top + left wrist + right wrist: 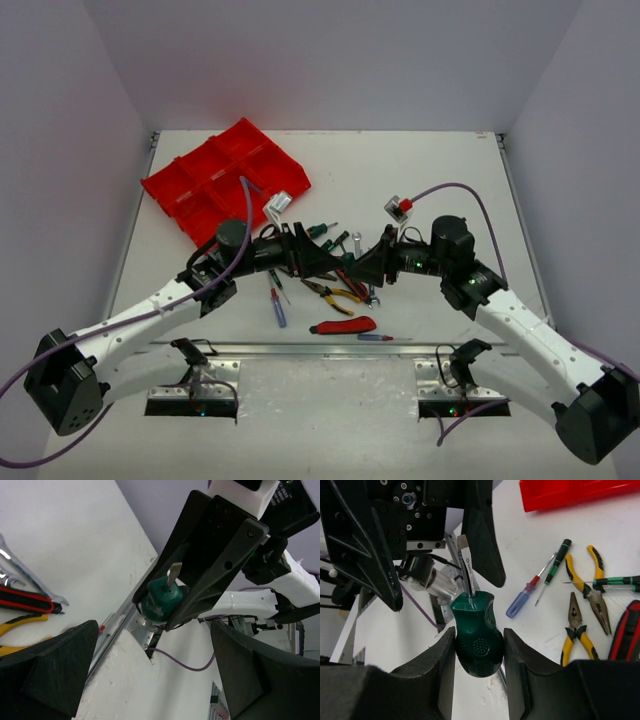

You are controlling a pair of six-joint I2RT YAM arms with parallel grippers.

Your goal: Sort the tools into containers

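My right gripper point(479, 641) is shut on the round handle of a stubby dark green screwdriver point(476, 630) and holds it above the table, flat blade pointing at my left gripper point(427, 540). The left gripper point(152, 675) is open and empty, with the screwdriver point(161, 600) and the right gripper point(200, 575) just ahead of its fingers. In the top view both grippers, left point(322, 262) and right point(365, 268), meet nose to nose over the tool pile. The red divided tray point(225, 180) lies at the back left.
Loose tools lie under the grippers: yellow pliers point(592, 587), a second pair of pliers point(572, 630), a blue screwdriver point(522, 600), a slim green-black screwdriver point(555, 562), a red-black knife point(343, 326) and a silver wrench point(30, 580). The table's front rail point(320, 350) runs below them.
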